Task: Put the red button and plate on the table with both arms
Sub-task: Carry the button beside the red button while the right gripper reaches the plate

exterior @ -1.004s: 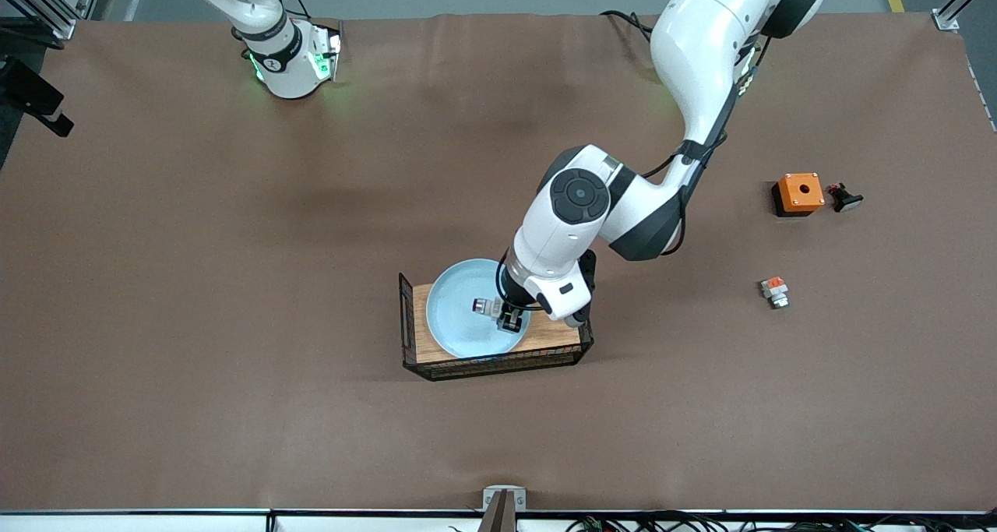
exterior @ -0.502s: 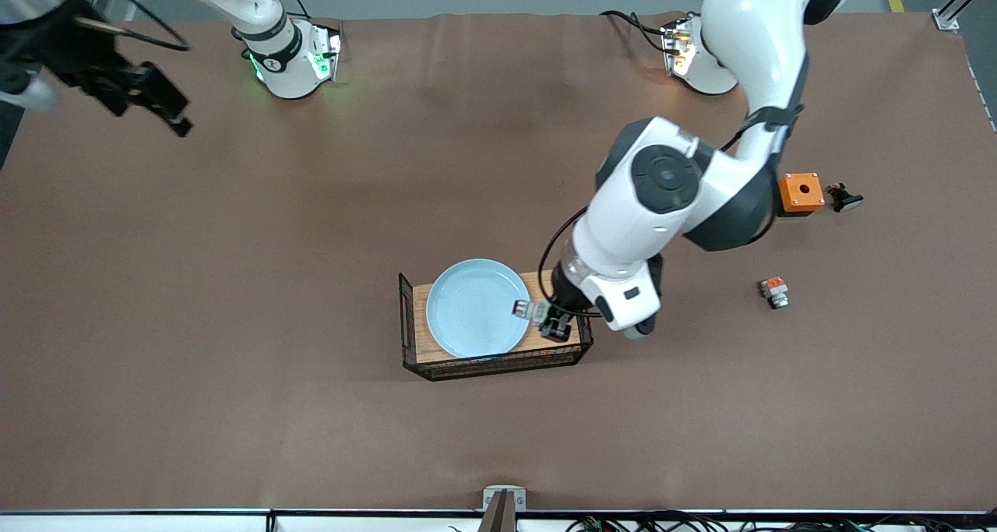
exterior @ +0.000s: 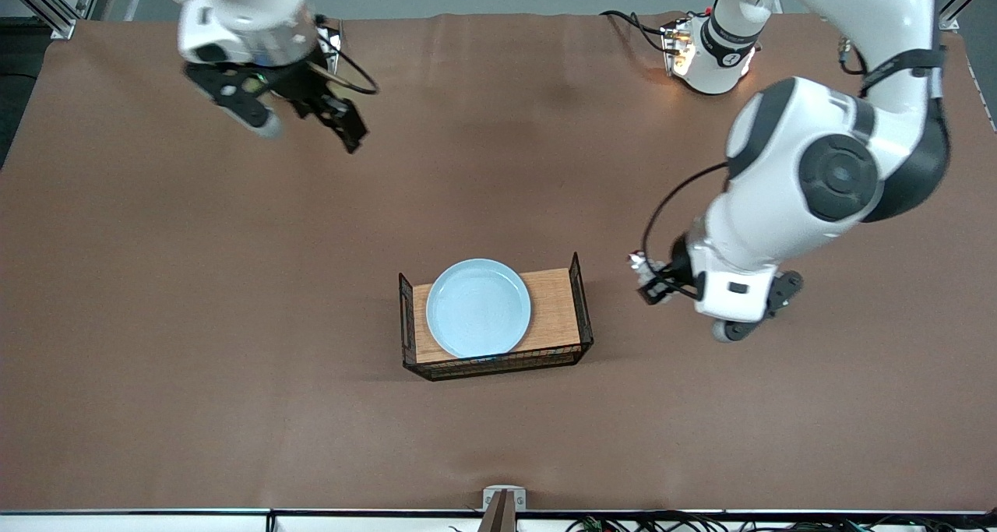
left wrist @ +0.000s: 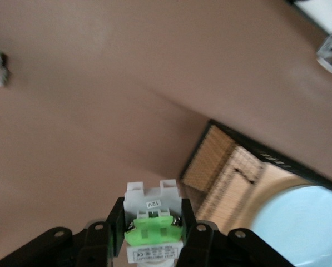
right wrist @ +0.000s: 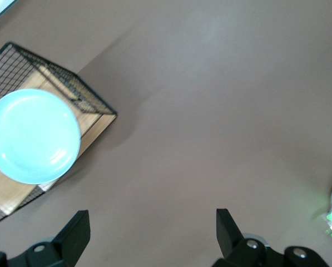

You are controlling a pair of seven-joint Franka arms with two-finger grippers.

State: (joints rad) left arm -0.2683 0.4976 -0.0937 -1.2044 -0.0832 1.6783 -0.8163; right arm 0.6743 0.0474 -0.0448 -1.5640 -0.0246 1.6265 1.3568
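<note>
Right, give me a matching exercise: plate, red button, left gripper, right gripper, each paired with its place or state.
Things:
1. plate
2. red button
3. left gripper
4. right gripper

States:
A. open, holding nothing, over bare table
B. resting on the wooden tray
C. shut on a small part
D. clamped between two gripper fingers, off the table

Pairs: 1-B, 2-D, 3-C, 4-A

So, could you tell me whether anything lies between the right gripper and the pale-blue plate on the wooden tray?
Nothing visible does. The right gripper, open, is over bare brown table; the round pale-blue plate lies uncovered on the wooden tray.
</note>
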